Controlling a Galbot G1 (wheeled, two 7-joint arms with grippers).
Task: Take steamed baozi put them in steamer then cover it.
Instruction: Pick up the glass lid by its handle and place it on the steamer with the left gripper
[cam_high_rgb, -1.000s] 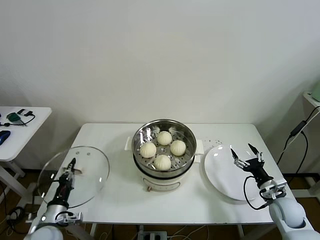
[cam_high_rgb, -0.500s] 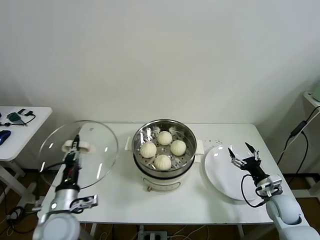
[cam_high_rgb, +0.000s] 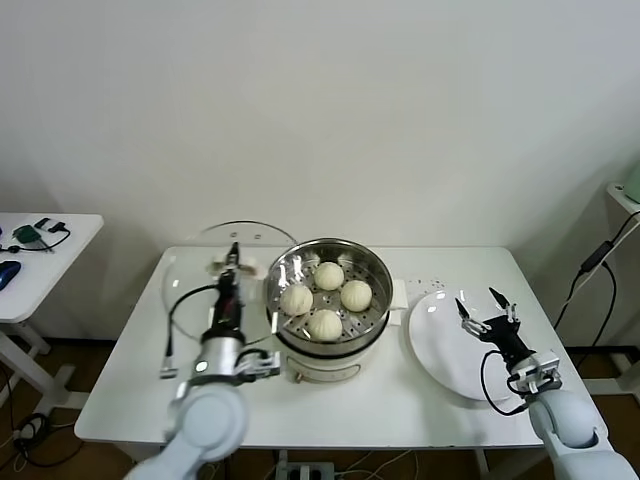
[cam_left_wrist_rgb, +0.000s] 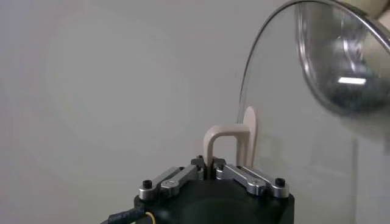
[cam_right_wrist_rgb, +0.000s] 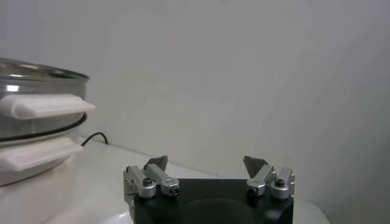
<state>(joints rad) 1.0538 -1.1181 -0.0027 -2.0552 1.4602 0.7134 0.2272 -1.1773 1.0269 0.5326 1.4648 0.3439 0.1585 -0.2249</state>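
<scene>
The cover (cam_high_rgb: 222, 285) is held roughly level by its handle in the closed left pincer (cam_high_rgb: 233, 262), just beside the steamer (cam_high_rgb: 325, 300), so it can be lowered over the four steamed baozi (cam_high_rgb: 326, 293); the right pincer (cam_high_rgb: 490, 311) is parked wide above the plate (cam_high_rgb: 445, 350)

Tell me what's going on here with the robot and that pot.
The left gripper holds the glass lid by its white handle, roughly level just left of the steamer, not yet on it. Four buns already sit inside. The right gripper hovers with jaws open over the empty white plate on the table.
</scene>
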